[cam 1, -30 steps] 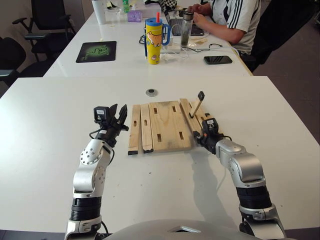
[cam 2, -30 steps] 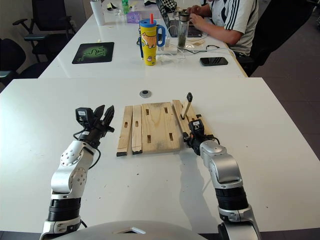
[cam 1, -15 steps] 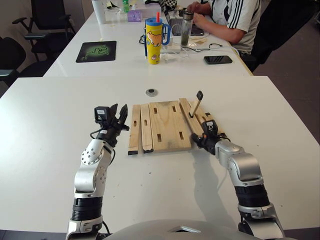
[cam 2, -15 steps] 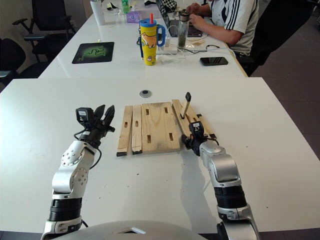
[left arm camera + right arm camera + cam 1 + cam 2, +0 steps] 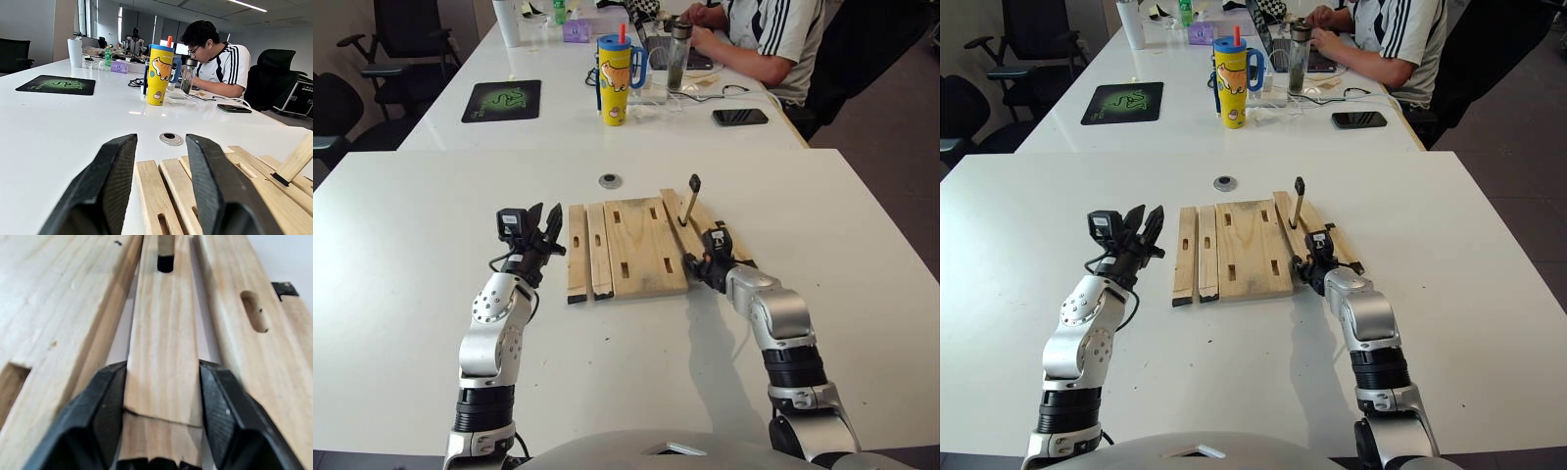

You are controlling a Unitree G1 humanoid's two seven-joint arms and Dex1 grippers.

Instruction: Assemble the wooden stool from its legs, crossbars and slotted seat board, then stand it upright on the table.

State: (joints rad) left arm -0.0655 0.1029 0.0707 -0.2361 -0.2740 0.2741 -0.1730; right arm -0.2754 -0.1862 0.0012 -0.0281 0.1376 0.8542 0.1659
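Right gripper [image 5: 703, 260], clamped on leg [image 5: 164, 333], has slid it toward seat board [image 5: 641, 245]; left gripper [image 5: 545, 217] gapes idle; assembly barely begun.

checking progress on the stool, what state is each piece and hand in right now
left hand: open, empty
right hand: shut on held leg
held leg: low on the table, crossbar plugged in its slot
crossbar: standing tilted
seat board: flat on table, nothing fitted
left legs: flat beside board, loose
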